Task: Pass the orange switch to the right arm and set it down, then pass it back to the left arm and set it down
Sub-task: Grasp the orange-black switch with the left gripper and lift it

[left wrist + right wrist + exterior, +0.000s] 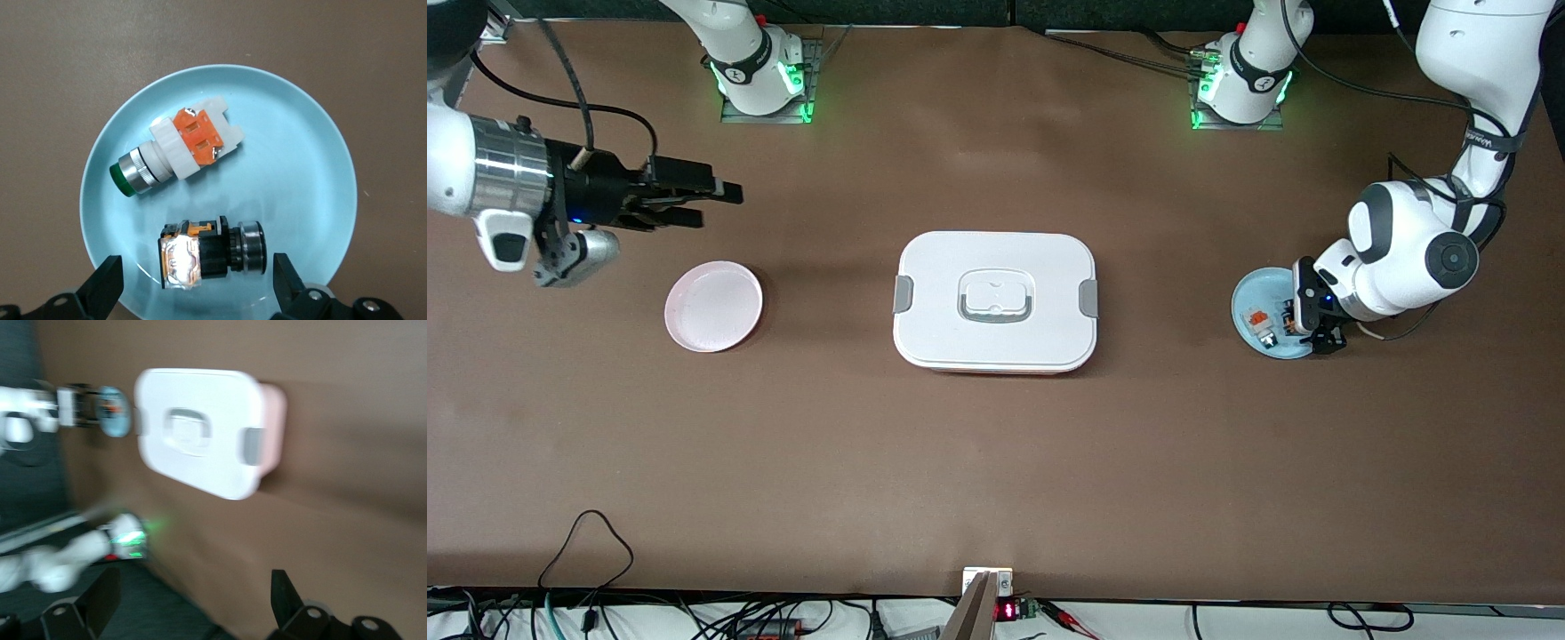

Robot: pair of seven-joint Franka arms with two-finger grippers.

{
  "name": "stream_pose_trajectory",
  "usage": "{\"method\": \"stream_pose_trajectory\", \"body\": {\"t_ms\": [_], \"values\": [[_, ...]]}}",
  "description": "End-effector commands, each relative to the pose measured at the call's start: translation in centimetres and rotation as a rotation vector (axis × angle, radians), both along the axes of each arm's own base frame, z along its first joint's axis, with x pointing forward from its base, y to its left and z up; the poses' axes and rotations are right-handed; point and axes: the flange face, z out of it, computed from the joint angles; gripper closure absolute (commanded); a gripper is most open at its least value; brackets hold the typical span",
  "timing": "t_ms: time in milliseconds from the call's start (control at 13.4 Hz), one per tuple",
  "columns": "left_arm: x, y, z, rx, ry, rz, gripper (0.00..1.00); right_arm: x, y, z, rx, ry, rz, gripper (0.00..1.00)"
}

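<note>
On the round blue plate (313,153), the orange switch (210,253) lies, cylindrical.

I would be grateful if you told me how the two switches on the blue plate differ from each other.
The orange switch has a black body with amber see-through parts; the white switch has a white body with solid orange blocks. The orange switch ends in a dark ring, the white one in a green button. The orange switch lies between the open left gripper's fingers; the white one outside them. Both lie sideways on the blue plate.
</note>
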Motion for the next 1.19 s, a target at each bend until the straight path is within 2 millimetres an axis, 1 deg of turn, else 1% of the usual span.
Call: {"method": "stream_pose_trajectory", "body": {"t_ms": [0,74,149,372,521,670,745,894,968,1043,1117], "values": [[0.6,0.3,-0.8,-0.018,-0.012,-0.01,0.01,0.5,1.1,-2.2,0.106,0.029,-0.062,0.0],[0.5,0.3,-0.9,-0.018,-0.009,-0.01,0.01,0.5,2.6,-2.2,0.122,0.024,-0.053,0.0],[0.5,0.3,-0.9,-0.018,-0.009,-0.01,0.01,0.8,3.5,-2.9,0.136,0.029,-0.052,0.0],[0.4,0.3,-1.7,-0.018,-0.006,-0.01,0.01,1.0,6.7,-2.6,0.226,0.019,-0.072,0.0],[0.4,0.3,-2.1,-0.017,-0.017,-0.009,0.01,1.2,7.8,-2.8,0.24,0.008,-0.082,0.0],[0.4,0.3,-2.2,-0.017,-0.017,-0.009,0.02,1.4,8.0,-3.1,0.256,0.016,-0.09,0.0],[0.5,0.3,-2.1,-0.016,-0.02,-0.01,0.06,1.4,8.1,-3.0,0.258,0.015,-0.09,0.0],[0.6,0.3,-2.1,-0.016,-0.02,-0.01,0.33,1.5,8.1,-3.1,0.259,0.017,-0.09,0.0],[0.6,0.5,-2.1,-0.016,-0.02,-0.006,0.54,1.7,8.3,-3.7,0.282,0.034,-0.099,0.0],[0.6,0.8,-1.9,-0.016,-0.025,0.0,0.71,1.9,8.4,-4.0,0.309,0.047,-0.108,0.0],[0.6,1.2,-1.7,-0.015,-0.028,0.006,0.85,2.0,8.5,-4.0,0.321,0.048,-0.119,0.0]]}}
